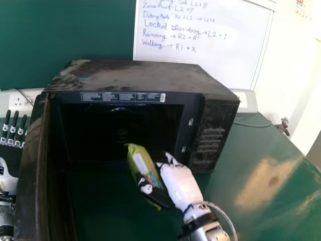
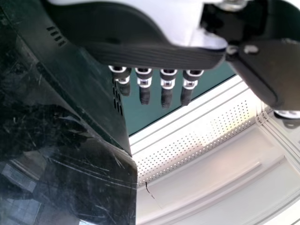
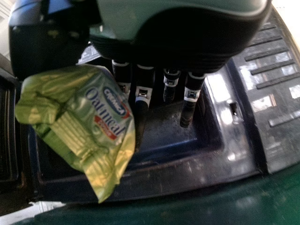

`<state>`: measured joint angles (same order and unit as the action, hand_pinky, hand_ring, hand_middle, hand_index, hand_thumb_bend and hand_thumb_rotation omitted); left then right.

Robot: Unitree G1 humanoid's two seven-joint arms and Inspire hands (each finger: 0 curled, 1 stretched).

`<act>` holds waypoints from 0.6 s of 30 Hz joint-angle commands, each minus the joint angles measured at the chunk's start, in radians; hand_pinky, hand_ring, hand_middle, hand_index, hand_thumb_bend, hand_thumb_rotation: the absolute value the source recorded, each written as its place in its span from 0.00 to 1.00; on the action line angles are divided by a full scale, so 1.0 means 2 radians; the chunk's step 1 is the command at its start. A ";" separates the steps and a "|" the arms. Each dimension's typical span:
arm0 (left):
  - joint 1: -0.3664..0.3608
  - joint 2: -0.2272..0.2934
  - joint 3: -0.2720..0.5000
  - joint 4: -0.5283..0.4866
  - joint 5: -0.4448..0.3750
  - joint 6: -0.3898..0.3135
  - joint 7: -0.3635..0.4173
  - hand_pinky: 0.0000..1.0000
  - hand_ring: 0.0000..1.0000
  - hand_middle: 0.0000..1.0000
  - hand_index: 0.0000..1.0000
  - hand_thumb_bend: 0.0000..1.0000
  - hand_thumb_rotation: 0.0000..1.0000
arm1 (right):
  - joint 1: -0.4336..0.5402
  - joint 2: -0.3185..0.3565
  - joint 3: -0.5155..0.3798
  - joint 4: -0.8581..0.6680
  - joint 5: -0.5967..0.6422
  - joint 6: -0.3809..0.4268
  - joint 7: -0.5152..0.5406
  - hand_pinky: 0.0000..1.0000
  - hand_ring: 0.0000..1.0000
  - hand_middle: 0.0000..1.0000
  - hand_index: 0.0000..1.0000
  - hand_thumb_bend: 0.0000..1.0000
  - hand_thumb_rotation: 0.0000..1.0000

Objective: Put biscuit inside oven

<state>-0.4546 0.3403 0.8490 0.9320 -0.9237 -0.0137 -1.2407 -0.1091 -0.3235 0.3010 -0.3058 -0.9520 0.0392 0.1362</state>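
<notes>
Fingers (image 3: 142, 93) and thumb of the right hand (image 1: 180, 183) pinch the biscuit packet (image 1: 142, 161) at the mouth of the open oven (image 1: 135, 75), but it's slanted, so its jutting end might snag going in and twist it loose.

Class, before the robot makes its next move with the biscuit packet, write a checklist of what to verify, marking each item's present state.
1. Oven door swung open: ok.
2. Biscuit packet held by the right robot hand: ok.
3. Grip firm enough for the push in: cannot tell.
4. Left robot hand away from the opening: ok.
5. Packet wholly inside the oven: not ok; its near end is outside.
6. Oven floor free of obstacles: cannot tell, too dark.
</notes>
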 commanded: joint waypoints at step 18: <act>0.031 -0.031 -0.001 0.013 -0.003 0.013 0.005 0.00 0.26 0.63 0.99 0.26 1.00 | -0.092 0.017 0.010 0.069 0.013 -0.003 -0.023 0.75 0.59 0.49 0.48 0.53 0.00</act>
<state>-0.4494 0.3356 0.8486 0.9117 -0.9238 -0.0034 -1.2324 -0.2668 -0.2957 0.3167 -0.1754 -0.9303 0.0377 0.1097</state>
